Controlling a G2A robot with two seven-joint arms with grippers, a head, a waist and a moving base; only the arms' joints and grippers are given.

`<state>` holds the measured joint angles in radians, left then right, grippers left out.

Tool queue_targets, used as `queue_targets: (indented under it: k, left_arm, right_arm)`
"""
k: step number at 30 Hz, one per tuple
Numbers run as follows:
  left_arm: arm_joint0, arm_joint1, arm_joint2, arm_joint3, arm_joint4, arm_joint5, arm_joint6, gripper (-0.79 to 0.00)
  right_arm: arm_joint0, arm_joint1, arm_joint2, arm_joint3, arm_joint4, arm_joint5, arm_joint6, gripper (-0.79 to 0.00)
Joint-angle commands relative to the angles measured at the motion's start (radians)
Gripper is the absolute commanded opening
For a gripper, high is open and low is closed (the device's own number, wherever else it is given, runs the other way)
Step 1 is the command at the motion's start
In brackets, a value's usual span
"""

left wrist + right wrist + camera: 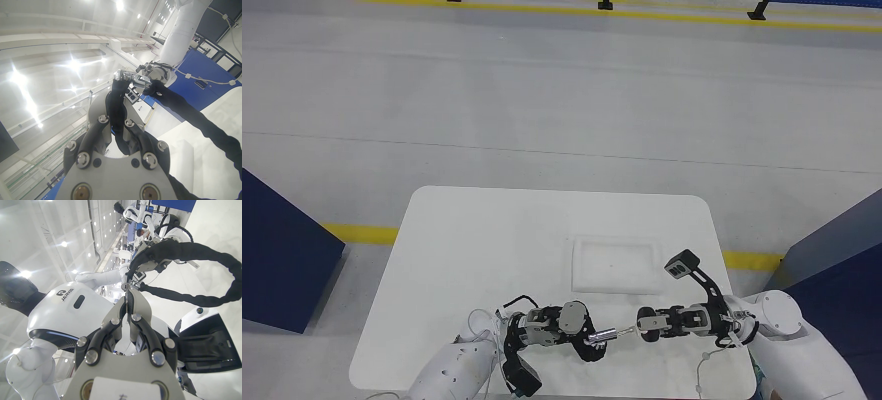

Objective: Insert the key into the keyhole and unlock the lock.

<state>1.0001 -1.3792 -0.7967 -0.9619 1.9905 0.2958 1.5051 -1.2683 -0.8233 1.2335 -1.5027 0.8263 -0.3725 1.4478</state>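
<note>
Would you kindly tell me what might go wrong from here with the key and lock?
1. The left gripper holds the lock in the air by its soft black cable, so a push from the key may swing it aside.
2. The right gripper pinches the thin key at its fingertips; it may slip or twist when turned.

White table (442, 250), white tray (614, 265) on the table, shiny chrome lock (130, 77) with black fabric-sleeved cable (208, 256), silver key (126, 297), yellow stripe (362, 233) on pale grey floor (542, 100) beyond the table, dark blue cabinets (282, 260) on either side of the table
</note>
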Motion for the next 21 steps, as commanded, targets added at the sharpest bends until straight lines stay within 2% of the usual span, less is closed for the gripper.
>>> queue_targets:
  k: [1, 21]
  left_arm:
    - [0.0, 0.0, 0.0, 0.0, 0.0, 0.0, 0.0, -0.785]
    - [0.0, 0.0, 0.0, 0.0, 0.0, 0.0, 0.0, -0.785]
  right_arm:
    - [0.0, -0.001, 0.002, 0.0, 0.0, 0.001, 0.001, -0.785]
    - [-0.007, -0.013, 0.02, -0.011, -0.026, -0.002, -0.002, -0.785]
